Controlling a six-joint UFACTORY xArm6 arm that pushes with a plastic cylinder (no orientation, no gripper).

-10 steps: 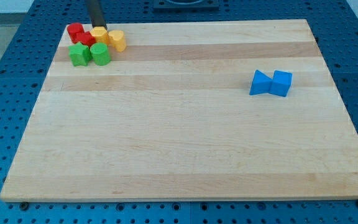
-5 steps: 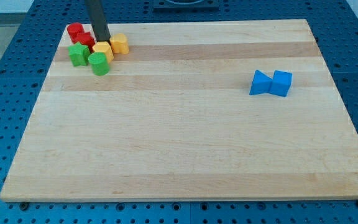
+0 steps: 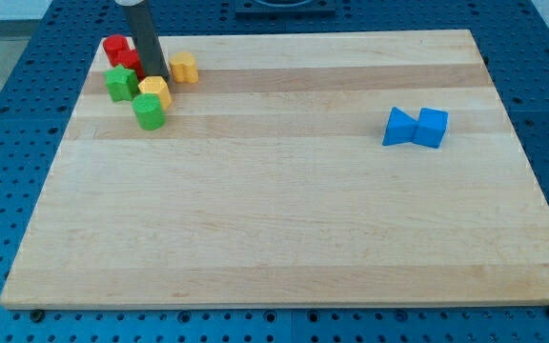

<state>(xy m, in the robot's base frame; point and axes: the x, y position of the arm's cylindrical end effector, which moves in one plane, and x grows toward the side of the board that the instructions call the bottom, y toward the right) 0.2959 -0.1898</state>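
My tip (image 3: 156, 77) stands near the board's top left corner, touching the far side of a yellow block (image 3: 154, 90). Just below that block lies a green cylinder (image 3: 148, 111), pressed against it. A green star-shaped block (image 3: 119, 83) sits to the left of the tip. Two red blocks lie up and left: one (image 3: 115, 47) at the corner, the other (image 3: 131, 61) partly hidden behind the rod. Another yellow block (image 3: 184, 68) rests to the right of the rod, apart from it.
A blue triangular block (image 3: 399, 127) and a blue cube (image 3: 432, 127) touch each other at the view's right. The wooden board (image 3: 284, 210) lies on a blue perforated table (image 3: 8, 105).
The tip has moved down the view, pushing one yellow block and the green cylinder downward. The other yellow block was left behind at the right. The blue blocks stayed put.
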